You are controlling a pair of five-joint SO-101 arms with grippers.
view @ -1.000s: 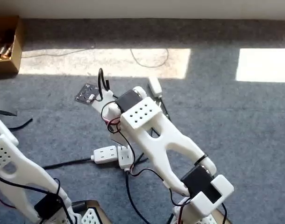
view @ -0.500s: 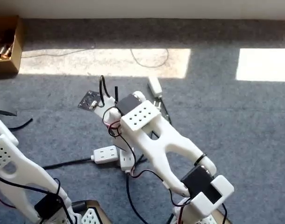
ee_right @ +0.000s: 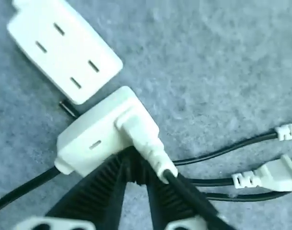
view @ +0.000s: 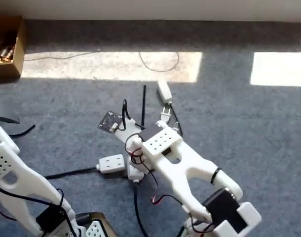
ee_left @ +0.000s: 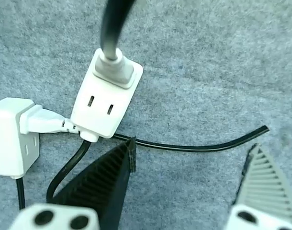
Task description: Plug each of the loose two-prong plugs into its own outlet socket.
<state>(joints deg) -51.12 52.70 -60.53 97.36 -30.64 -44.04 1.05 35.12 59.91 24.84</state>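
Observation:
Two white outlet blocks lie on the grey carpet: one with free slots, one with a white plug pushed into its side. My right gripper is shut, its black tips touching that block just beside the plug and its cord. A loose two-prong plug lies farther off on black cords. My left gripper hangs open above the carpet, short of the free outlet block, with nothing between its fingers.
A white adapter lies beyond the loose plug. Black cords cross the carpet around the outlets. A cardboard box stands at the far left. The left arm fills the near left corner.
The right arm has drawn back toward the near side, bringing its wrist from farther out down over the outlet blocks. The left arm has kept still.

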